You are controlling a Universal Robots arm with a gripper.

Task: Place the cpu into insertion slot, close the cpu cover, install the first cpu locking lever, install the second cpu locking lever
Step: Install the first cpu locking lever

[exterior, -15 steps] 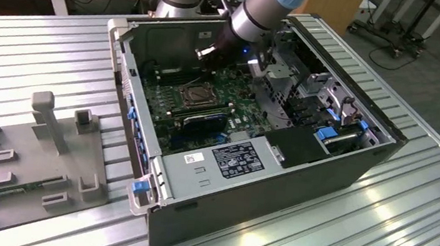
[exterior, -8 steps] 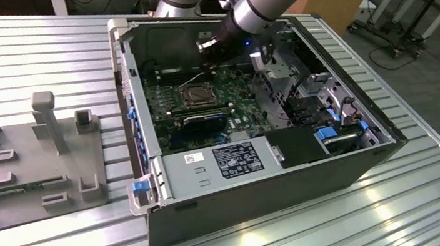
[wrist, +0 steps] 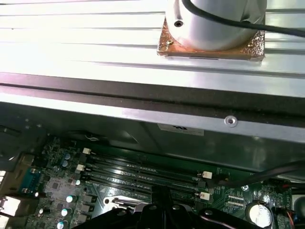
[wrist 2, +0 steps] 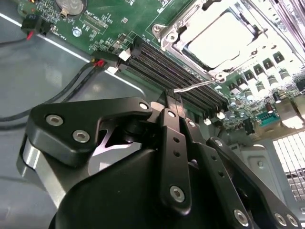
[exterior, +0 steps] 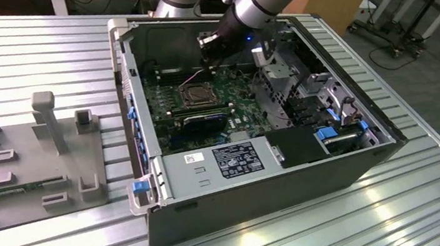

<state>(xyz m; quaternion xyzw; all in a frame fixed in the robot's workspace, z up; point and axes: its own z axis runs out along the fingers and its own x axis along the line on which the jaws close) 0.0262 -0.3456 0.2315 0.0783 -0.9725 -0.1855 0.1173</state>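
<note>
One gripper [wrist 2: 172, 98], fingers together, sits at the free end of a thin locking lever [wrist 2: 198, 85]. Near it, the cpu cover [wrist 2: 181, 26] lies down around the cpu [wrist 2: 221, 36].

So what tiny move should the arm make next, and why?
Probably nudge the gripper onto the locking lever and press it down: the cpu cover already lies over the cpu, and the lever's free end juts out beside the gripper's tip.

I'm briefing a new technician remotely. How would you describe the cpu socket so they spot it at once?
Look inside the open computer case at the green motherboard. The insertion slot sits beside the long black memory slots; it alone is square, framed in shiny silver metal.
</note>
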